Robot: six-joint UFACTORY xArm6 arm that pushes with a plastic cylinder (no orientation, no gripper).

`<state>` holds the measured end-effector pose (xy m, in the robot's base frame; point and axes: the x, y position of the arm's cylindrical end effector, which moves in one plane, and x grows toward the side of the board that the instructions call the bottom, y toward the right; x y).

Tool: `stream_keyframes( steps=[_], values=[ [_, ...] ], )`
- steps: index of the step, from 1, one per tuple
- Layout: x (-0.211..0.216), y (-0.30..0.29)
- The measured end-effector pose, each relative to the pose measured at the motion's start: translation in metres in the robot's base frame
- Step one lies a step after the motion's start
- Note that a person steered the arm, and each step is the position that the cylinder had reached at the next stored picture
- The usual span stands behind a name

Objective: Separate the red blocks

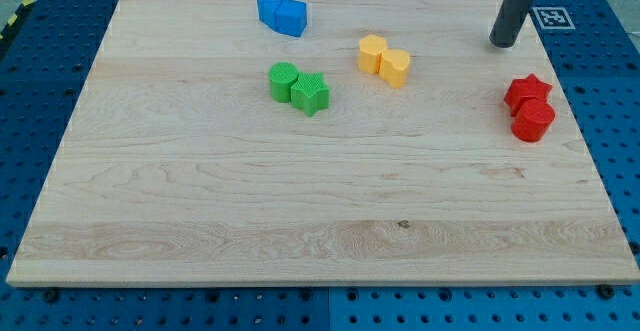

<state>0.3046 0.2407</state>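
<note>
A red star block (526, 92) and a red round block (533, 121) sit touching each other near the board's right edge, the star toward the view's top. My tip (504, 42) stands on the board above and a little left of the red star, apart from it.
Two blue blocks (281, 14) touch near the top edge. A yellow pair (384, 59) lies left of my tip. A green round block (283, 79) touches a green star (311, 93). The wooden board (200, 191) lies on a blue pegboard table.
</note>
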Motion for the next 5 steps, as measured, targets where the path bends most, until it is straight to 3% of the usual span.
stream_keyframes(
  steps=[2,4,5],
  values=[
    [0.003,0.0],
    [0.043,0.03],
    [0.09,0.053]
  ],
)
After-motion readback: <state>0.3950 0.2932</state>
